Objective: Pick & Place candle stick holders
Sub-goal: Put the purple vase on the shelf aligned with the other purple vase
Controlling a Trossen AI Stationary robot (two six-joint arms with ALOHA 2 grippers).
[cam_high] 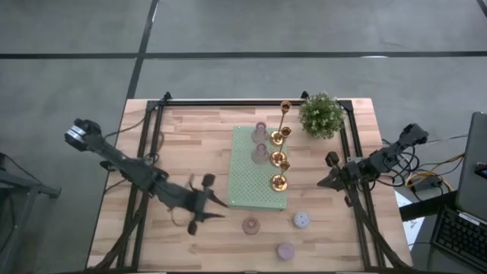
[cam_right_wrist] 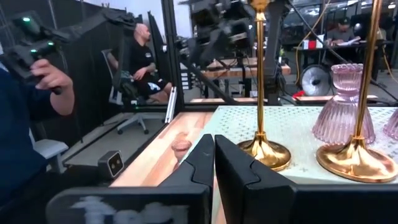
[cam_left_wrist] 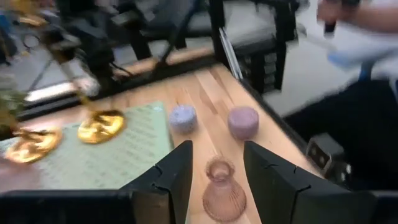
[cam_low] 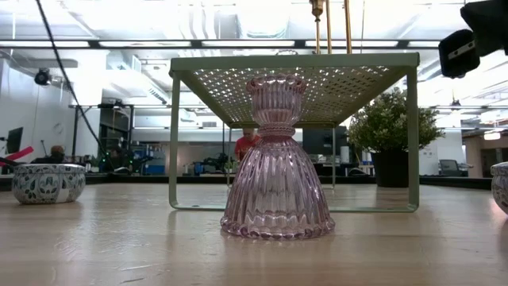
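Note:
A pink ribbed glass holder (cam_high: pixel 251 225) stands on its wide base on the table near the front edge; it also shows in the low view (cam_low: pixel 276 159). My left gripper (cam_left_wrist: pixel 217 168) is open, its fingers pointing at this holder (cam_left_wrist: pixel 224 193), which stands just ahead of them, untouched. A blue-grey holder (cam_high: pixel 302 221) and a lavender one (cam_high: pixel 285 251) stand to the holder's right. Several gold holders (cam_high: pixel 279 161), one tall (cam_high: pixel 285 108), and two pink glass ones (cam_high: pixel 260 141) stand on the pale green perforated mat (cam_high: pixel 247 190). My right gripper (cam_right_wrist: pixel 214 155) is shut and empty, right of the mat.
The mat is a raised shelf on thin legs (cam_low: pixel 413 135). A green potted plant (cam_high: pixel 321 114) stands at the far right. A small patterned bowl (cam_low: pixel 48 183) shows at the left of the low view. People are beyond the table's edge (cam_right_wrist: pixel 37 93).

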